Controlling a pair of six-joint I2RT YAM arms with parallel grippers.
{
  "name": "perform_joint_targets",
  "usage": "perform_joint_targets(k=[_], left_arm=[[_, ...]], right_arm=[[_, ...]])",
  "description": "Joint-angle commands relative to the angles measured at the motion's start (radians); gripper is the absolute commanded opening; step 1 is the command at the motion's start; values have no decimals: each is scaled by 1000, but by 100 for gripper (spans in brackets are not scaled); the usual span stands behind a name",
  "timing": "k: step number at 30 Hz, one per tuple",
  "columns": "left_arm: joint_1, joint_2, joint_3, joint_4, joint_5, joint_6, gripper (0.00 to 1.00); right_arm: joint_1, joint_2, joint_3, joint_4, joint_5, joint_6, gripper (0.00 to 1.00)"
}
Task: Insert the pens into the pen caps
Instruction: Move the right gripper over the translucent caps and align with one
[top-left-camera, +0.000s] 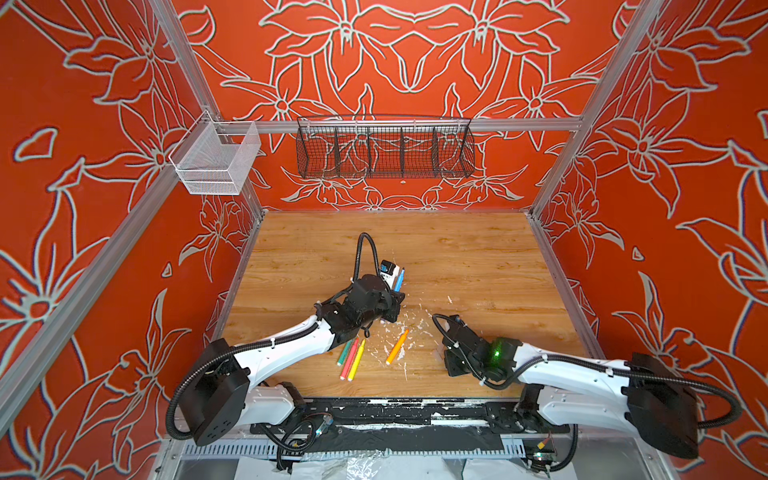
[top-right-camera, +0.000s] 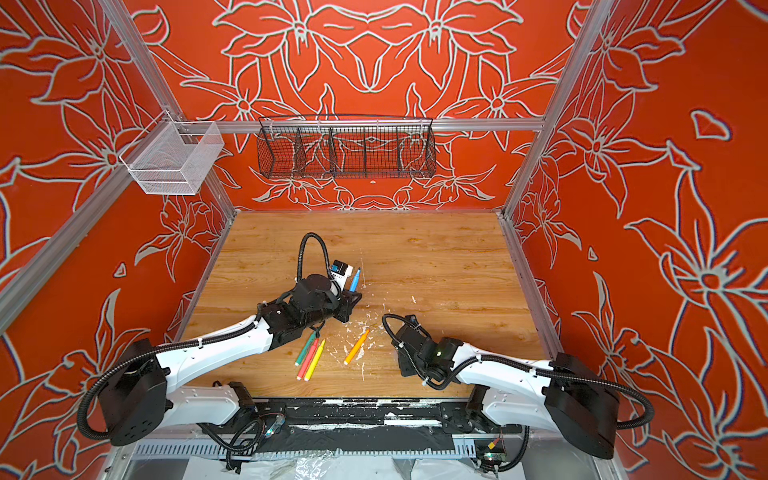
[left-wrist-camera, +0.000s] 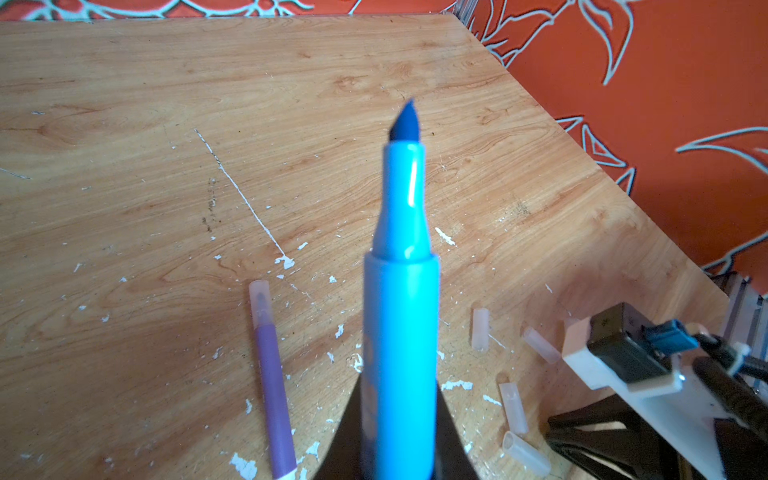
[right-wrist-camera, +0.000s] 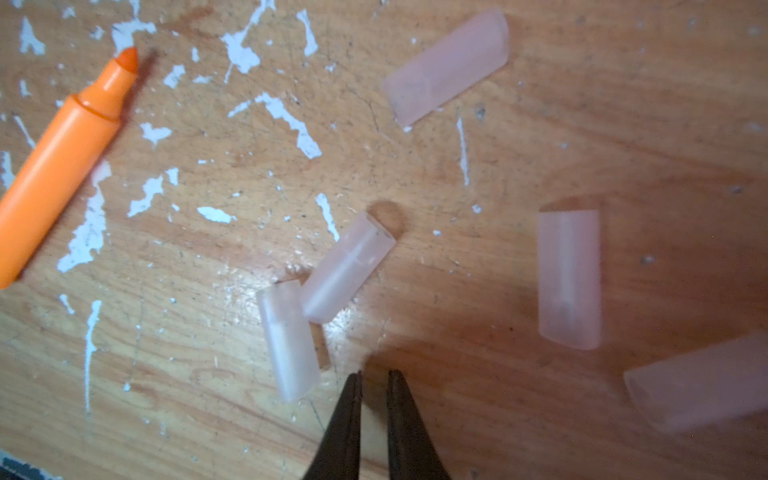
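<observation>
Two arms reach in over the wooden counter (top-left-camera: 478, 257).

Left arm: stretched toward the middle, forearm low and slanting inward. The left hand (top-left-camera: 397, 297) points away from the robot's base and is clenched on the blue pen (left-wrist-camera: 401, 332), low on the barrel. The pen's tip is uncapped and off the counter.

Left wrist view: the purple pen (left-wrist-camera: 273, 386) lies flat beside the held pen, with a clear cap (left-wrist-camera: 261, 301) already on its tip. The left arm hides this pen in both top views.

The green pen (top-left-camera: 345, 350), pink-red pen (top-left-camera: 350, 360) and yellow pen (top-left-camera: 356, 360) lie side by side, nearly parallel, just beside the left forearm. All three are uncapped.

The orange pen (top-left-camera: 397, 347) lies apart from them toward the middle, uncapped, among white paint flecks (right-wrist-camera: 286, 120).

Five loose pen caps (right-wrist-camera: 569, 278) lie flat on the counter in the right wrist view. The near cap (right-wrist-camera: 288, 340) touches the slanted cap (right-wrist-camera: 349, 268) at one end; the other three lie apart.

Right arm: elbow folded, wrist bent down over the caps. The right hand (right-wrist-camera: 374, 376) is clenched to a thin slit with nothing between the jaws. Its tips sit just beside the near cap; contact cannot be told.
</observation>
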Motion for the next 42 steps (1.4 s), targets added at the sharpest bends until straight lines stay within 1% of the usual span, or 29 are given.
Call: perform_joint_targets(k=[1, 6, 18, 26, 32, 37, 42], left_arm=[[-1, -16, -6, 23, 4, 4, 0], [-1, -32, -10, 18, -7, 9, 0], [-1, -56, -20, 20, -19, 13, 0], [-1, -72, -27, 23, -28, 14, 0], [-1, -81, -33, 26, -35, 14, 0], [-1, -81, -33, 26, -38, 14, 0], [-1, -81, -31, 26, -37, 14, 0]], right_arm=[[15, 5, 6, 47, -42, -16, 16], [22, 35, -4, 124, -84, -20, 16], [28, 81, 17, 200, -75, -11, 16], [29, 153, 42, 284, -80, -7, 16], [28, 177, 71, 301, -48, -8, 16], [28, 197, 95, 318, -34, -13, 20], [28, 238, 135, 316, 2, -20, 20]])
